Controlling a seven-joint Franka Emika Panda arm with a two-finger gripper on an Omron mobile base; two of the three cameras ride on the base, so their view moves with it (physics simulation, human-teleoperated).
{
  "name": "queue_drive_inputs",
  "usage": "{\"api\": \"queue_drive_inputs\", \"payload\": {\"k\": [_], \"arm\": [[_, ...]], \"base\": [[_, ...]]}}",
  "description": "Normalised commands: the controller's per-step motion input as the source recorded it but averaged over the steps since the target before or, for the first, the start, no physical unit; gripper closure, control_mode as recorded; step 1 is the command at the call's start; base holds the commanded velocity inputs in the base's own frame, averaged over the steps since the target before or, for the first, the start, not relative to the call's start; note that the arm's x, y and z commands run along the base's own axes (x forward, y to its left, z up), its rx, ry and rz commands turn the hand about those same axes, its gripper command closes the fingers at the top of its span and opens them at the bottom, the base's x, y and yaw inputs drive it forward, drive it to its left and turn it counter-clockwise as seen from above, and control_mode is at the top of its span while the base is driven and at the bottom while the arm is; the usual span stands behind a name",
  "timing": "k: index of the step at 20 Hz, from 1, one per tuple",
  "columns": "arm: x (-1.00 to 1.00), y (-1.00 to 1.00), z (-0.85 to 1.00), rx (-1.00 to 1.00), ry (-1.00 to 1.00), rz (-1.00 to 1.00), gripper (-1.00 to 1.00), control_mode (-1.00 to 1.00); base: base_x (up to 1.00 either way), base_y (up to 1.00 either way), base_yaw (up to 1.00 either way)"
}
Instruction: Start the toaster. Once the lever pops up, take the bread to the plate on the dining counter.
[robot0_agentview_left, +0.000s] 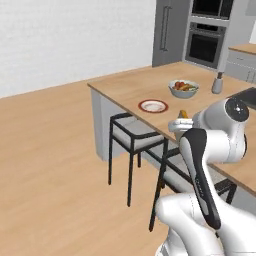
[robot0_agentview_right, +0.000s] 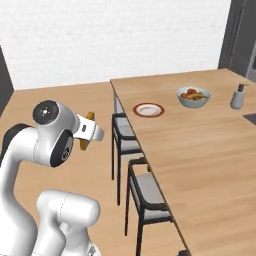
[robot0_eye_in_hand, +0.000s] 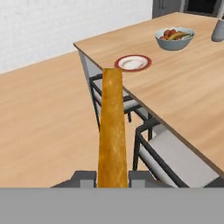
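Note:
My gripper (robot0_eye_in_hand: 112, 178) is shut on the bread (robot0_eye_in_hand: 112, 131), a golden-brown slice seen edge-on, standing up between the fingertips. In the base views the bread (robot0_agentview_left: 183, 114) (robot0_agentview_right: 89, 131) pokes out of the hand, beside the near long edge of the dining counter (robot0_agentview_left: 135, 85) and short of the plate. The red-rimmed plate (robot0_agentview_left: 142, 105) (robot0_agentview_right: 136, 110) (robot0_eye_in_hand: 146, 64) lies on the light wood dining counter (robot0_agentview_right: 200, 145) (robot0_eye_in_hand: 188, 87) close to that edge, ahead of the gripper (robot0_agentview_left: 181, 120) (robot0_agentview_right: 94, 131). The toaster is out of view.
A pale-blue fruit bowl (robot0_agentview_left: 183, 88) (robot0_agentview_right: 193, 97) (robot0_eye_in_hand: 174, 38) and a soap dispenser (robot0_agentview_left: 217, 83) (robot0_agentview_right: 238, 96) stand farther along the counter. Two black stools (robot0_agentview_left: 131, 137) (robot0_agentview_right: 145, 192) (robot0_eye_in_hand: 175, 153) are tucked under its near edge. Wall ovens (robot0_agentview_left: 205, 42) stand at the back.

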Motion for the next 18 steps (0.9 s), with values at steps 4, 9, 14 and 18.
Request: {"api": "queue_drive_inputs", "payload": {"k": [4,9,14,18], "arm": [[0.00,0.00,0.00,0.00,0.00,0.00,1.00,1.00],[0.00,0.00,0.00,0.00,0.00,0.00,1.00,1.00],[0.00,0.00,0.00,0.00,0.00,0.00,1.00,1.00],[0.00,0.00,0.00,0.00,0.00,0.00,1.00,1.00]], "base": [[0.73,0.40,-0.30],[0.67,0.46,-0.30],[0.58,0.48,-0.27],[0.53,0.75,-0.22]]}}
